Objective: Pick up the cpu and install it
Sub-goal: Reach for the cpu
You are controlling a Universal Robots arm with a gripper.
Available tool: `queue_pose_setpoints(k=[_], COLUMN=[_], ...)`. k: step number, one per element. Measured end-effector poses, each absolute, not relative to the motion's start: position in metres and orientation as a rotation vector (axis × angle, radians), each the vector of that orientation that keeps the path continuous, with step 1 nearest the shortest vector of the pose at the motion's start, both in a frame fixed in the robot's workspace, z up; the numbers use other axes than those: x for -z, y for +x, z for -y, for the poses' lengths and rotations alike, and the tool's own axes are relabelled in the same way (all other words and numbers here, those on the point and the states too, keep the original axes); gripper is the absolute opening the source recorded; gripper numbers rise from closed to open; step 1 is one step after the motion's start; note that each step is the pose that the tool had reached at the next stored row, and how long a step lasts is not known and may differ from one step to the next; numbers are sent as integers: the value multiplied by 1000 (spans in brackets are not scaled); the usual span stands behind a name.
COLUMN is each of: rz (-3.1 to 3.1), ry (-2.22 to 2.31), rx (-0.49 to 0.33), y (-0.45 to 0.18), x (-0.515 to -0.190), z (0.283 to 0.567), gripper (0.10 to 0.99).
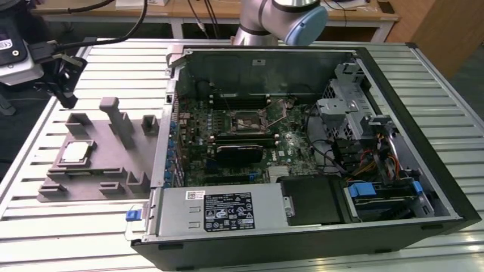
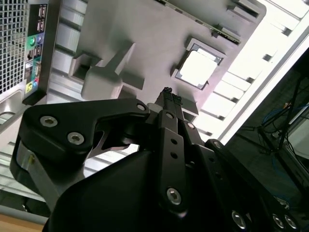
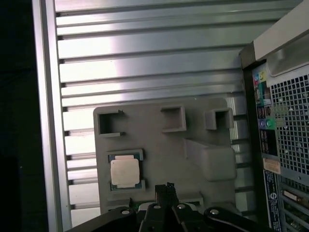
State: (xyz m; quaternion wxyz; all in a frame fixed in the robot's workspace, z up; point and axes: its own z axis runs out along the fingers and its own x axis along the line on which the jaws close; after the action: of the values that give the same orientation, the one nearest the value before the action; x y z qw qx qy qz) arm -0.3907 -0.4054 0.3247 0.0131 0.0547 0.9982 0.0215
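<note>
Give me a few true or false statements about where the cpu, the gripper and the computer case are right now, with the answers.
1. The cpu lies on the grey fixture. True.
2. The gripper holds the cpu. False: it is shut on nothing, apart from the cpu.
3. The computer case is open, its motherboard showing. True.
4. The grey fixture sits at the exterior view's right of the computer case. False: it sits at the left.
</note>
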Motion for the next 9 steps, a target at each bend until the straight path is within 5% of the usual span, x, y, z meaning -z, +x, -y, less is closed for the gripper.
queue_pose_setpoints(k=[9], rz=[-3110], ry=[175], rx=[-67], y=[-400], x=[-314], z=[406], gripper=[106])
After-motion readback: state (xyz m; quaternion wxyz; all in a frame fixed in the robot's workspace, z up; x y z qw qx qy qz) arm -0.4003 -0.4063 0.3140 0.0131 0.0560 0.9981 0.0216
